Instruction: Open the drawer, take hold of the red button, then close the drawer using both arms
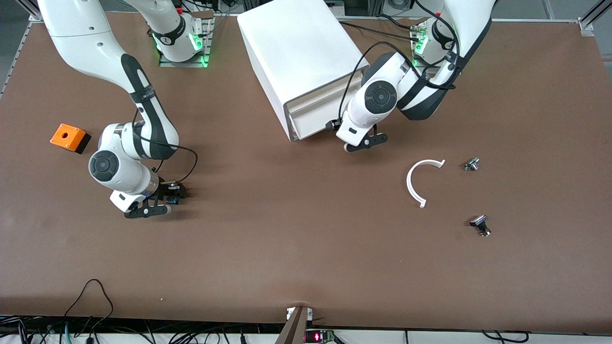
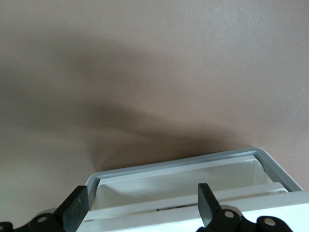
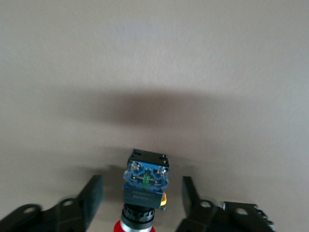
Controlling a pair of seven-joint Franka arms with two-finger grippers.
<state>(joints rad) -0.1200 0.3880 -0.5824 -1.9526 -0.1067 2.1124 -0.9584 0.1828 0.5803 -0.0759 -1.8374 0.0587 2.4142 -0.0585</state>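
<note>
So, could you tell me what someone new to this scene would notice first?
Probably the white cabinet between the two bases, with the left gripper open at the front of its drawer, which is pulled out. Next, the right gripper low over the table toward the right arm's end, its fingers spread either side of the red-capped button. The bright orange box beside that arm also stands out.

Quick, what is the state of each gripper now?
Left gripper: open, at the drawer front, holding nothing.
Right gripper: open, fingers beside the button.
</note>
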